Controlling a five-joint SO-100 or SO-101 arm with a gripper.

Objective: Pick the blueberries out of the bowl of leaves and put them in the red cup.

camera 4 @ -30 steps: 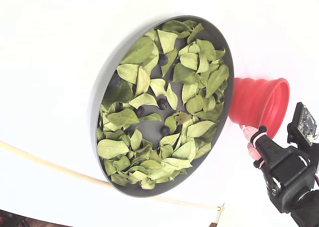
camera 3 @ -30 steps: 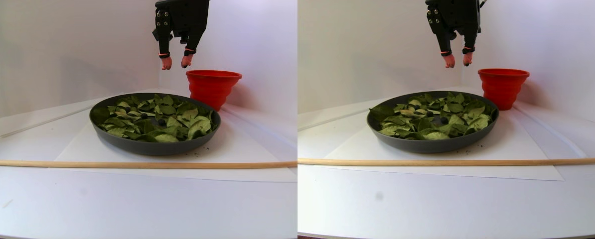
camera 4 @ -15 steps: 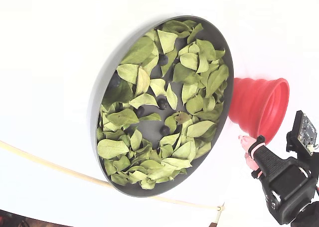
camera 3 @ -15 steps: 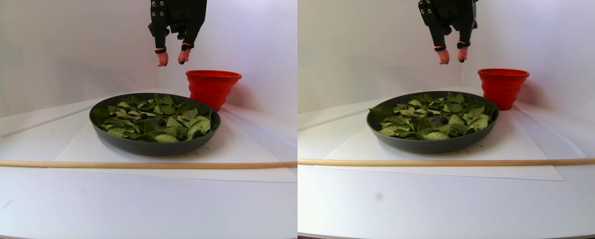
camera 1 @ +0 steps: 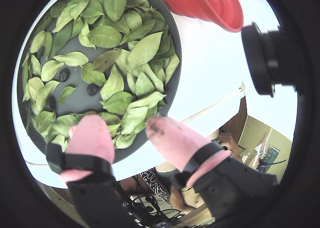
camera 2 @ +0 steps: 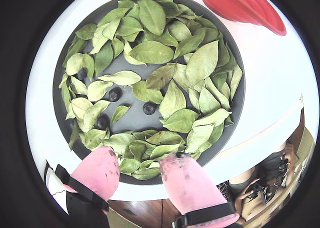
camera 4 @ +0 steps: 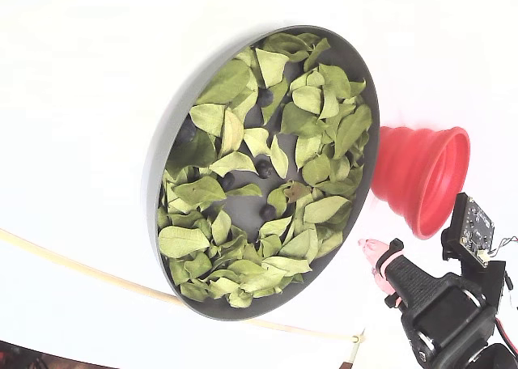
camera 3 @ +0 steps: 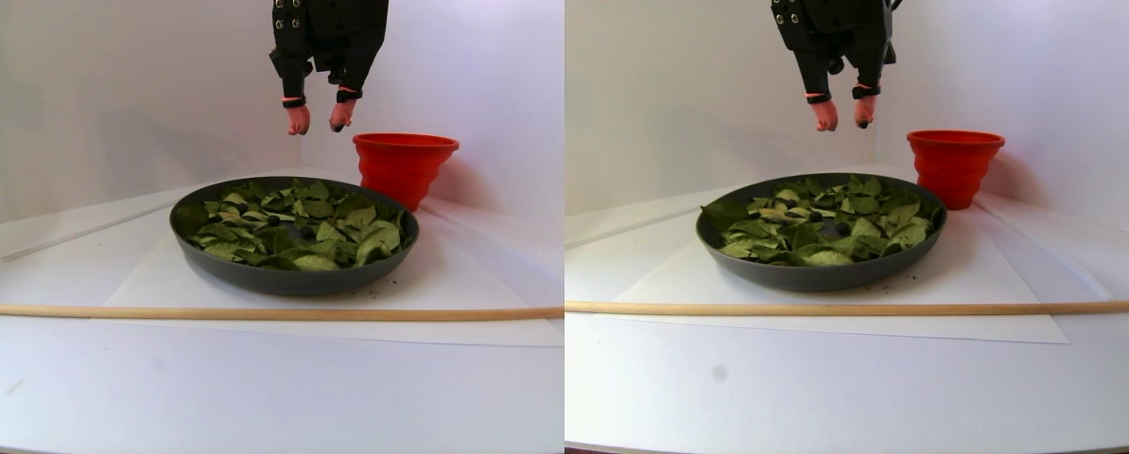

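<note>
The dark grey bowl [camera 3: 290, 279] [camera 4: 158, 159] [camera 2: 240, 98] [camera 1: 173, 88] is full of green leaves [camera 2: 202, 63] [camera 4: 231, 82]. Several blueberries lie in its bare middle, among them a blueberry [camera 2: 149, 108] [camera 4: 268, 212] [camera 1: 92, 89] [camera 3: 307, 231] and a second blueberry [camera 2: 115, 94]. The red cup [camera 3: 402, 165] [camera 4: 421, 175] [camera 1: 205, 3] [camera 2: 245, 5] stands just behind the bowl, on the right in the stereo pair view. My gripper [camera 3: 314, 118] [camera 1: 125, 125] [camera 2: 142, 160] [camera 4: 371, 248] hangs high above the bowl's far rim, left of the cup, open. Nothing is between its pink fingertips [camera 2: 102, 168].
A thin wooden stick [camera 3: 243, 312] [camera 4: 81, 272] lies across the table in front of the bowl. The bowl stands on a white sheet [camera 3: 451, 284]. White walls close in behind the bowl and the cup. A small circuit board [camera 4: 473, 227] rides on the arm.
The gripper has drifted left in the stereo pair view, away from the red cup and towards the bowl. It stays open and empty. Bowl, leaves and berries have not moved.
</note>
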